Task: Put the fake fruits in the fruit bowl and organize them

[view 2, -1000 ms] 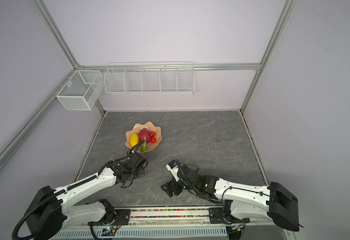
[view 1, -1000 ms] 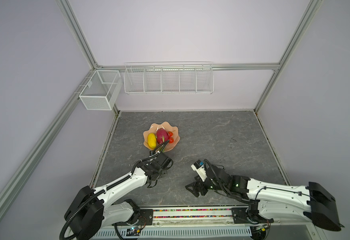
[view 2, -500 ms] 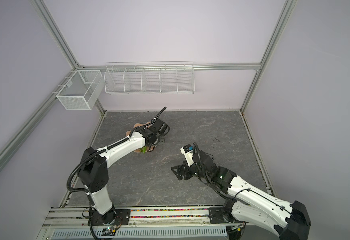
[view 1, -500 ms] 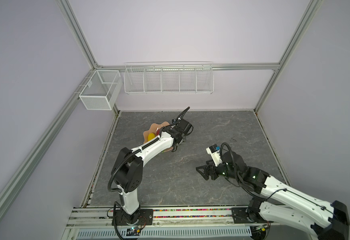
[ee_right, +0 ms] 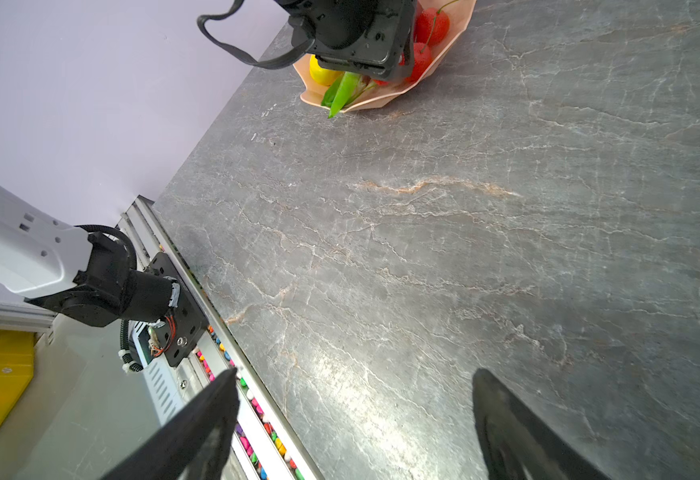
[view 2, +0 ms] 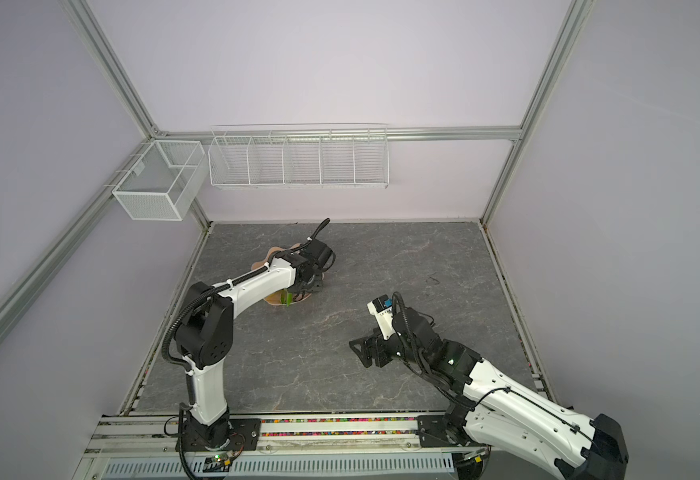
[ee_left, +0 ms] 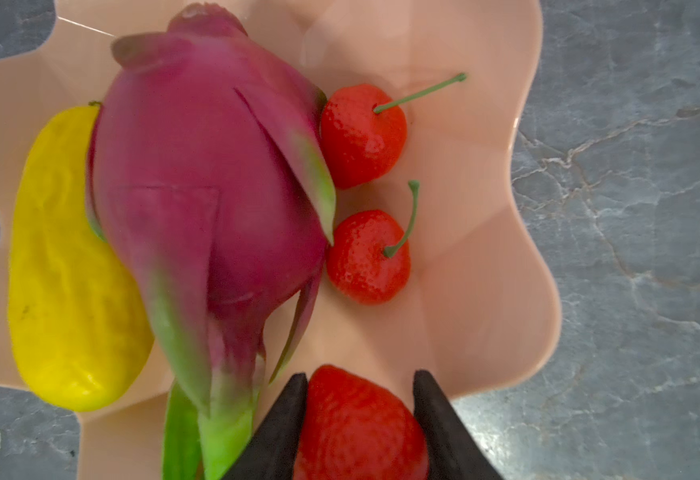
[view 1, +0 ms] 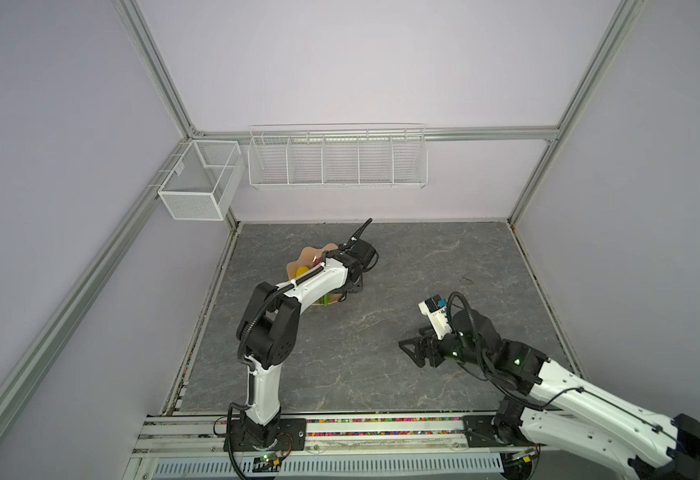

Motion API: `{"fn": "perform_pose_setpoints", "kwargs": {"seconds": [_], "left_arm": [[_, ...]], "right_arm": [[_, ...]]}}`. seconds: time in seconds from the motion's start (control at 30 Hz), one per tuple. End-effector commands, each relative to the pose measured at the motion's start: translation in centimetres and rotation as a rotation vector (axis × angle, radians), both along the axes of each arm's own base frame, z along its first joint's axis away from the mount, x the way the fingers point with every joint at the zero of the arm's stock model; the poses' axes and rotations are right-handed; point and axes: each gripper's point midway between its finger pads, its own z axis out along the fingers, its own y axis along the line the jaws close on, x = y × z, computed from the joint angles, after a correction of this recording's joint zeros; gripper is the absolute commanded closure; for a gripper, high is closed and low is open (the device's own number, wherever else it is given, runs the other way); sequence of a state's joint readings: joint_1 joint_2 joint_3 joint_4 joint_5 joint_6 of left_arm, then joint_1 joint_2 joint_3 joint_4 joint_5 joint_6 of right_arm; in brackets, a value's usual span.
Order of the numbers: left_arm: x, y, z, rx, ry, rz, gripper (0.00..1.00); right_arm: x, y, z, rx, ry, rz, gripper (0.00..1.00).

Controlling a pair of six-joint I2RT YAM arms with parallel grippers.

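The peach fruit bowl (ee_left: 485, 208) holds a magenta dragon fruit (ee_left: 198, 166), a yellow oblong fruit (ee_left: 65, 270) beside it and two red cherries (ee_left: 361, 137) (ee_left: 367, 257) with green stems. My left gripper (ee_left: 360, 374) hovers over the bowl's edge, opening around a red strawberry piece (ee_left: 358, 428). In both top views the left arm covers most of the bowl (view 1: 309, 254) (view 2: 275, 251). My right gripper (ee_right: 356, 374) stands open and empty over bare table, well to the right of the bowl (view 1: 407, 353).
Two white wire baskets hang on the walls, a long one (view 1: 337, 156) at the back and a small box one (view 1: 198, 180) on the left. A rail with coloured beads (view 1: 381, 432) runs along the table's front edge. The dragon fruit's green tip (ee_right: 340, 93) sticks out over the bowl's rim.
One second ago the left gripper was just in front of the bowl; it has risen over it. The right arm has lifted and moved right. Little has moved in the last half second.
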State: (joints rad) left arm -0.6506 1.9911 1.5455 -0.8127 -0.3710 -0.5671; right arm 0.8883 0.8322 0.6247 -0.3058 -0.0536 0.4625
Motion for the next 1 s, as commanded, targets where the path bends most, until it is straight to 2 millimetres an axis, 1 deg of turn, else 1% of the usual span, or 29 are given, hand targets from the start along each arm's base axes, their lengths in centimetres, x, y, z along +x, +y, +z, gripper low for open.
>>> {"fn": "perform_pose_setpoints", "kwargs": {"seconds": [0.0, 0.13, 0.27, 0.33, 0.4, 0.5, 0.57, 0.63, 0.73, 0.77, 0.8, 0.83, 0.9, 0.97], "left_arm": [[0.4, 0.6, -0.4, 0.042, 0.007, 0.005, 0.53], [0.5, 0.6, -0.2, 0.041, -0.002, 0.008, 0.49], [0.6, 0.4, 0.9, 0.024, -0.028, 0.001, 0.47], [0.6, 0.2, 2.2, 0.004, -0.058, -0.011, 0.46], [0.4, 0.1, 3.8, -0.014, -0.091, -0.022, 0.46], [-0.5, 0.2, 6.5, -0.045, -0.143, -0.045, 0.44], [-1.5, 0.7, 8.2, -0.071, -0.181, -0.051, 0.43], [-2.7, 1.7, 9.7, -0.097, -0.229, -0.049, 0.41], [-4.8, 5.3, 11.2, -0.067, -0.321, 0.008, 0.31], [-5.5, 7.1, 11.3, -0.029, -0.357, 0.038, 0.26], [-6.1, 9.0, 11.7, 0.003, -0.401, 0.076, 0.03], [-6.7, 10.7, 11.7, 0.022, -0.424, 0.109, 0.01], [-7.9, 14.7, 11.4, 0.037, -0.463, 0.205, 0.01], [-9.0, 18.9, 11.3, 0.092, -0.520, 0.314, 0.01]], "right_arm": [[-0.2, -0.2, -0.4, -0.006, 0.001, 0.010, 0.11], [-0.2, -0.4, -0.3, -0.009, -0.003, 0.006, 0.11], [-0.2, -0.4, -0.3, -0.008, -0.004, 0.005, 0.11], [-0.2, -0.3, -0.3, -0.005, -0.001, 0.005, 0.11], [-0.1, -0.3, -0.2, -0.004, -0.003, 0.004, 0.11], [0.1, -0.4, 0.0, -0.007, -0.015, -0.005, 0.11], [0.4, -0.8, 0.2, -0.018, -0.036, -0.023, 0.11], [1.1, -1.7, 0.3, -0.033, -0.059, -0.058, 0.11], [2.9, -4.0, 0.3, -0.066, -0.079, -0.150, 0.11], [3.6, -5.2, 0.3, -0.086, -0.089, -0.195, 0.11], [4.5, -6.5, 0.1, -0.110, -0.098, -0.248, 0.11], [5.2, -7.8, 0.1, -0.126, -0.112, -0.295, 0.11], [6.8, -10.8, -0.1, -0.172, -0.164, -0.408, 0.11], [8.1, -13.7, -0.3, -0.210, -0.219, -0.521, 0.11]]}}
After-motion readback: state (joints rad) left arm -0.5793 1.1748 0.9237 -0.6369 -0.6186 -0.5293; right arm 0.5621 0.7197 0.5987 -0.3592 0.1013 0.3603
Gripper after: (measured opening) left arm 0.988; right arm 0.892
